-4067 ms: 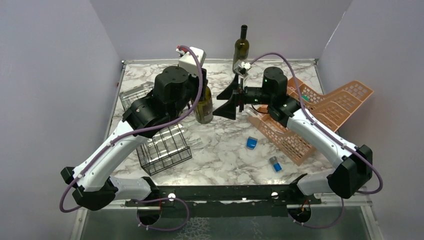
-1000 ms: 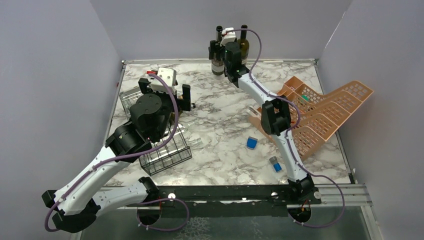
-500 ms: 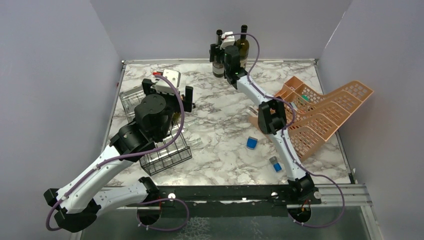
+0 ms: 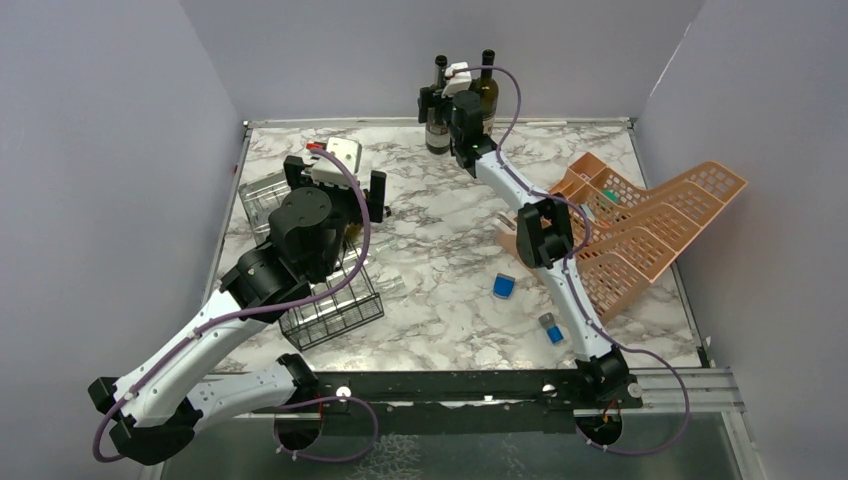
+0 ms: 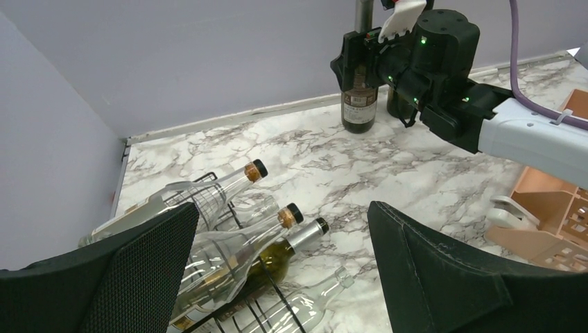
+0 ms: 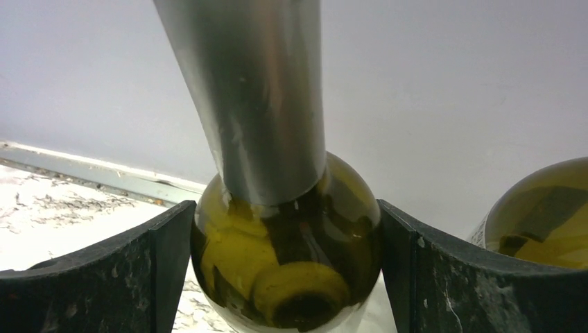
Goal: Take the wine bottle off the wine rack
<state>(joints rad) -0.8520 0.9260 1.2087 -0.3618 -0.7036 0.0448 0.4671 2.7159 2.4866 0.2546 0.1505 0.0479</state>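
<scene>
A dark green wine bottle (image 4: 437, 122) with a silver neck stands upright at the back edge of the table, off the rack. My right gripper (image 4: 441, 104) is open around its shoulder, and the pads (image 6: 163, 267) sit close beside the glass (image 6: 288, 236). The black wire wine rack (image 4: 335, 305) is at the left and holds several lying bottles, among them a green one (image 5: 281, 258) with a silver capsule and clear ones with cork stoppers. My left gripper (image 5: 281, 208) hangs wide open above the rack's bottle necks and holds nothing.
A second green bottle (image 4: 486, 95) stands just right of the first one, against the back wall. An orange-pink mesh organizer (image 4: 640, 230) lies tipped at the right. Two small blue items (image 4: 503, 286) (image 4: 549, 328) lie on the marble near the front centre.
The right jaws have spread apart around the standing bottle. The left gripper has drifted a little to the left above the rack.
</scene>
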